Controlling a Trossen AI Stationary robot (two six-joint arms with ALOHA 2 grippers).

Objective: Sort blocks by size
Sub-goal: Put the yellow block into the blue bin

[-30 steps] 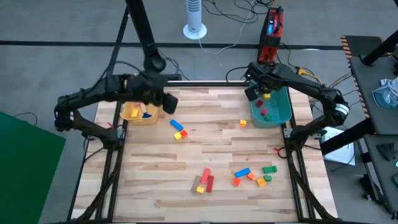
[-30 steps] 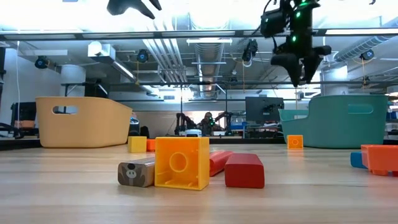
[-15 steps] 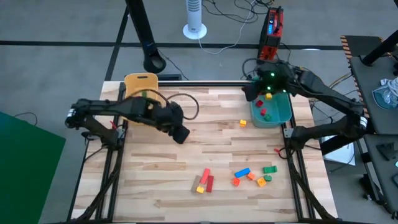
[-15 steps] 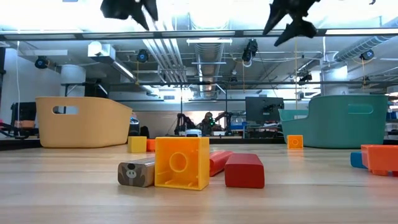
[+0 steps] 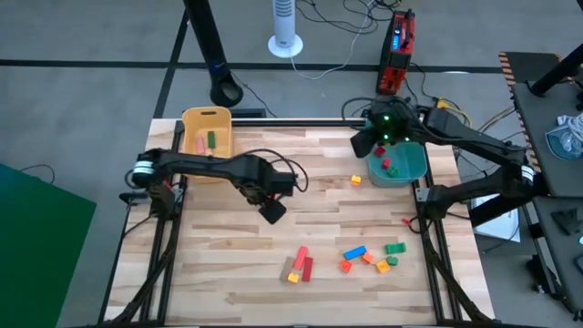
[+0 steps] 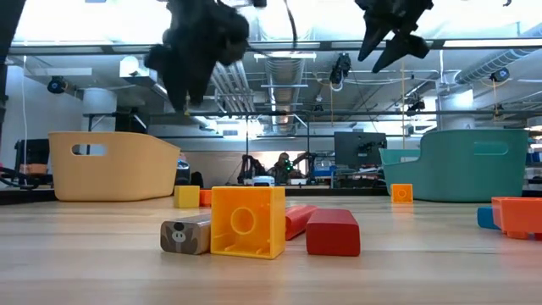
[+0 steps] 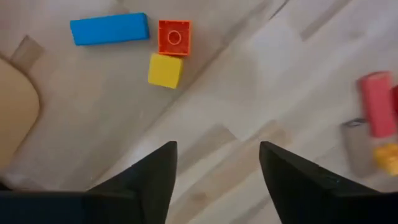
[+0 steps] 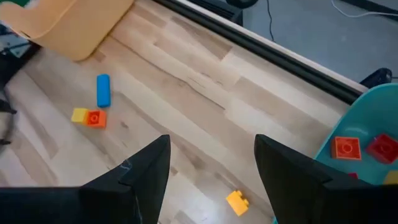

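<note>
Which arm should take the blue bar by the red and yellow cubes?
Left, likely. Its open pincer hangs just beside the blue bar, which its wrist view shows close ahead. The right pincer, also open, is by the teal bin, farther off.

Wooden bench point(image 5: 301, 228), pale planks. Yellow bin point(image 5: 206, 144) at far left corner, behind the left pincer point(image 5: 272, 211). Teal bin point(image 5: 401, 162) at far right edge, just under and beside the right pincer point(image 5: 363, 146). White tower fan point(image 5: 285, 25) and red box point(image 5: 397, 55) on the grey floor beyond the bench.
</note>
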